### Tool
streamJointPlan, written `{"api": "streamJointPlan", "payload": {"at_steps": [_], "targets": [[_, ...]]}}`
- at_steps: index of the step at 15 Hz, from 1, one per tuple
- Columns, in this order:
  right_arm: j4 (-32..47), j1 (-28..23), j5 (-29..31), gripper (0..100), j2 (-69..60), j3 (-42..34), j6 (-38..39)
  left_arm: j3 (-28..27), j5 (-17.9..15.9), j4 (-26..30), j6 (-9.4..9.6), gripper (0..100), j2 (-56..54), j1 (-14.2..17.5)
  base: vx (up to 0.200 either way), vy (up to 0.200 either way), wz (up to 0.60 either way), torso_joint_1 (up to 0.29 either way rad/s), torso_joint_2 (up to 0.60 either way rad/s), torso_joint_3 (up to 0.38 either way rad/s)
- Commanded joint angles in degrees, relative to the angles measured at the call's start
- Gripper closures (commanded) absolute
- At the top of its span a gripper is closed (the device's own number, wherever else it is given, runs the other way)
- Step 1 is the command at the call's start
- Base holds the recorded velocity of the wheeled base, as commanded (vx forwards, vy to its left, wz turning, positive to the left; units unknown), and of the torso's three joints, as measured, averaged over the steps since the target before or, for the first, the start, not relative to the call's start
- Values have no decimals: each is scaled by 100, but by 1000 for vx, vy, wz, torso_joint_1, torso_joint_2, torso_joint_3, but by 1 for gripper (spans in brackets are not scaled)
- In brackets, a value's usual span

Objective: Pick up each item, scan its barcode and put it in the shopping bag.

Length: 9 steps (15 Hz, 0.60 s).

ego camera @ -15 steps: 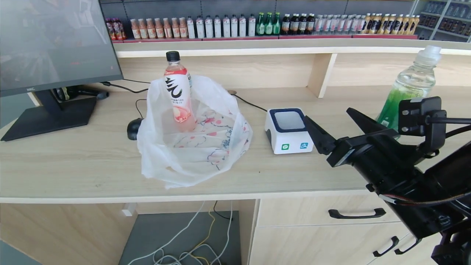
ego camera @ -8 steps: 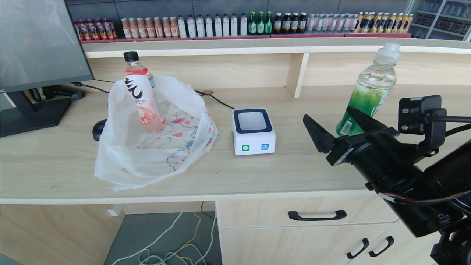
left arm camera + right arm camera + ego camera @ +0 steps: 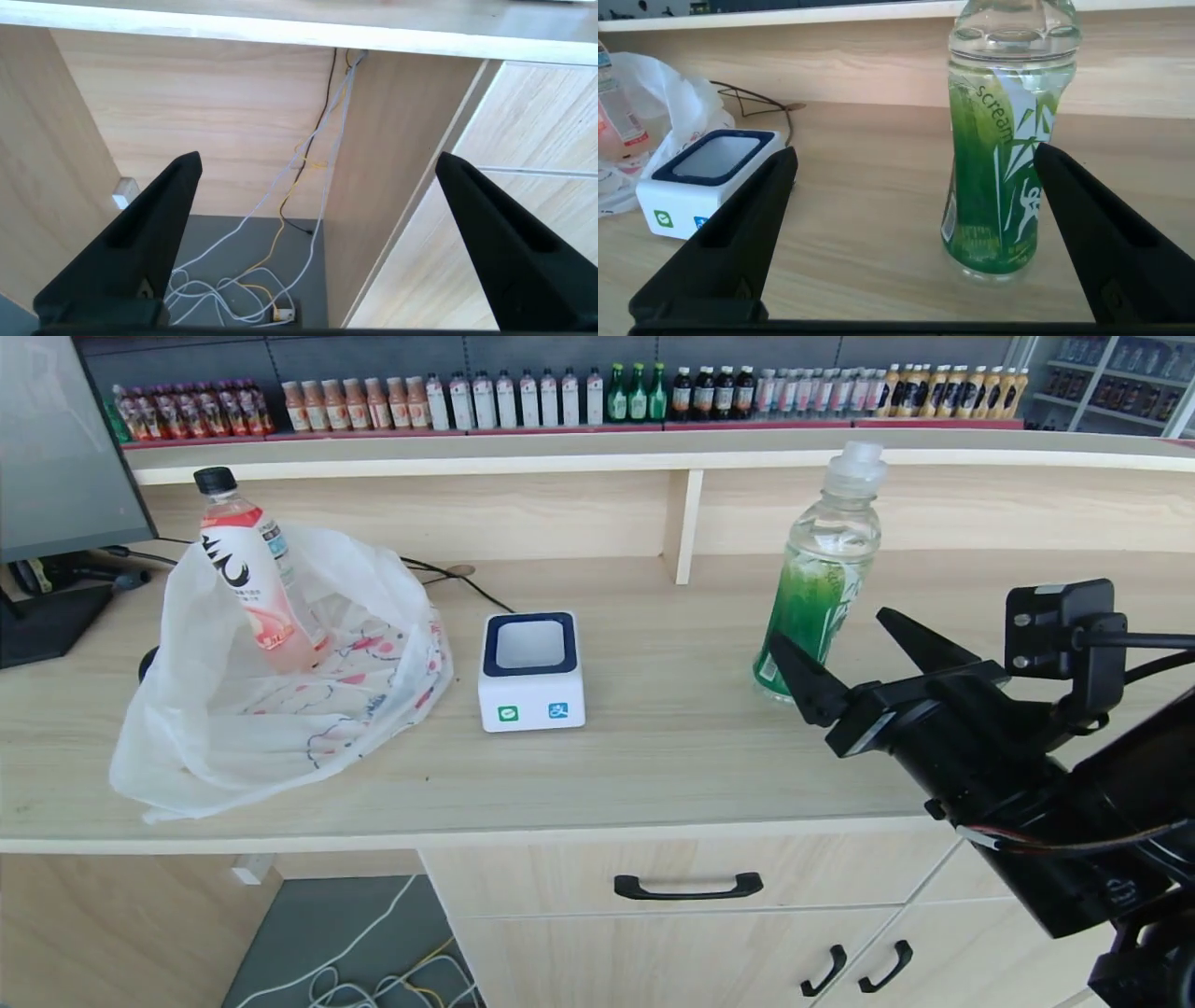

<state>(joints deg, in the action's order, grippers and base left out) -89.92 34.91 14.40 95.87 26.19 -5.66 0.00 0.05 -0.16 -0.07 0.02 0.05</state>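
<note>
Right gripper (image 3: pixel 829 627) fingers spread wide, empty, touching nothing I can make out. Green bottle (image 3: pixel 822 588) stands upright just ahead of them, lined up with the gap in the right wrist view: clear plastic, whitish cap, green label round the lower body, little liquid above the label. Scanner (image 3: pixel 531 670), a white box with a dark-framed top, sits further along the surface (image 3: pixel 653 756) toward the robot's left. Beyond it is the shopping bag (image 3: pixel 280 709), translucent, printed, with a pink bottle (image 3: pixel 250 588), black cap, leaning inside. Left gripper (image 3: pixel 318 159) fingers also wide, empty, below the surface edge, facing cables (image 3: pixel 301 166).
</note>
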Motion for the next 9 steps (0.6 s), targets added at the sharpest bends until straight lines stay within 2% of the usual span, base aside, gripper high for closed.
{"api": "streamJointPlan", "payload": {"at_steps": [1,2,5,6,9], "targets": [[-8,7,2,0,29,45,-6,0,4,-2,-1,0,-2,4,0,-200,0,7,2,2],[-8,7,2,0,2,1,-67,0,4,-2,7,0,-2,4,0,-200,0,2,-2,-2],[-8,-2,-69,0,11,53,-173,0,4,-2,34,0,-2,4,0,0,0,0,0,0],[387,24,-77,0,11,484,-278,0,-5,-2,34,0,-2,4,0,0,0,0,0,0],[1398,68,-77,0,29,1152,-278,0,4,-2,34,0,-2,4,0,0,0,0,0,0]]}}
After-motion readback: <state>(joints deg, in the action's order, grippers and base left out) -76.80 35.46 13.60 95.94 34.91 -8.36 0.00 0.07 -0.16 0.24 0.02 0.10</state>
